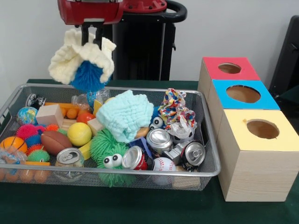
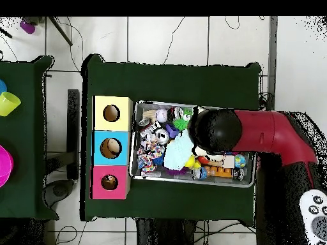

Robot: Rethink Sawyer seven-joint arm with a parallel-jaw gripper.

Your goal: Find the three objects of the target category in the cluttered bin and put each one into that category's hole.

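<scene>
A green table point(image 1: 56, 205) carries the wire bin point(image 1: 205, 140) under a pale wall. The gripper point(image 1: 92, 39) pinches a cream cloth point(image 1: 65, 60) above the bin's left half — the three boxes point(image 1: 254, 154) stand just beside the bin.

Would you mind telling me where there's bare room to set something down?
The green table is bare in front of the bin, and behind it beside the red box. The bin itself is crowded throughout.

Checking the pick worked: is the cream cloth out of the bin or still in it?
Out. The cream cloth hangs from the gripper above the bin, wrapped around a blue fuzzy ball.
</scene>
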